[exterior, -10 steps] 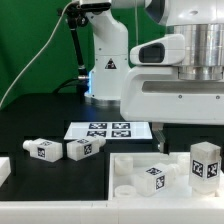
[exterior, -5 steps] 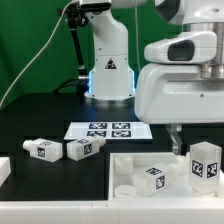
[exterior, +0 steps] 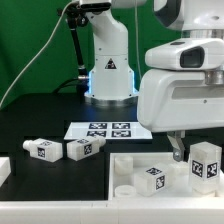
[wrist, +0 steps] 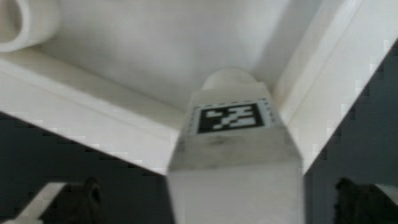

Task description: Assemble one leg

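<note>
in the exterior view's lower right, the gripper (wrist: 210, 203) has sunk lower over the white panel (exterior: 122, 166), jaws open and empty, lined up on the upright leg (exterior: 205, 163) standing in the panel's corner, seemingly a short drop from a grasp.

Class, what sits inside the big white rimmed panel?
Inside the panel are a lying leg and, toward the exterior view's right, an upright leg. The gripper hangs over the upright one. Whatever lies behind the upright leg is hidden.
</note>
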